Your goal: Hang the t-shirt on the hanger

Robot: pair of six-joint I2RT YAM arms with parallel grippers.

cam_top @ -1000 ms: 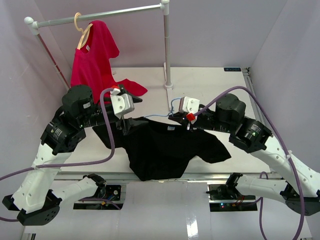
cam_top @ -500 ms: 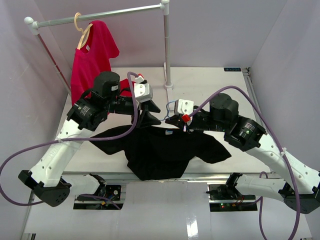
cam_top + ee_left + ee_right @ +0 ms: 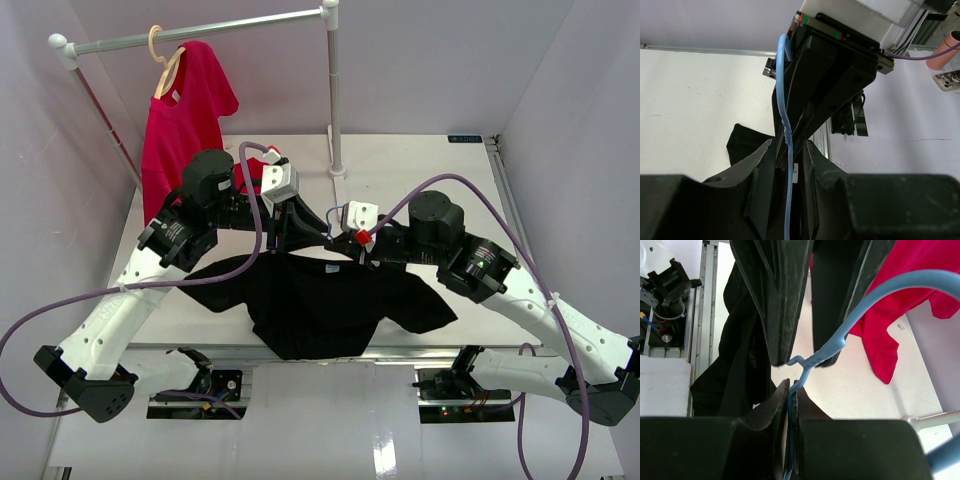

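The black t-shirt [image 3: 320, 300] hangs limp below both grippers, its sleeves spread over the table. The light-blue hanger [image 3: 340, 212] has its hook above the collar; its lower part is hidden in the fabric. My right gripper [image 3: 791, 385] is shut on the hanger wire [image 3: 840, 342] just under the twisted neck. My left gripper [image 3: 789, 145] faces it and straddles the same wire [image 3: 781, 90], with a narrow gap on each side of it. In the top view, the left gripper [image 3: 305, 232] and right gripper [image 3: 355, 245] almost meet.
A red shirt [image 3: 185, 110] on a tan wooden hanger [image 3: 165, 65] hangs from the white rail [image 3: 200, 32] at the back left. The rail's upright pole [image 3: 335, 100] stands just behind the grippers. An aluminium frame [image 3: 705, 300] borders the near table edge.
My left arm left the t-shirt's left shoulder and swung right to the hanger's neck, its jaws narrowing around the wire. The right gripper drifted slightly left, still holding the hanger.
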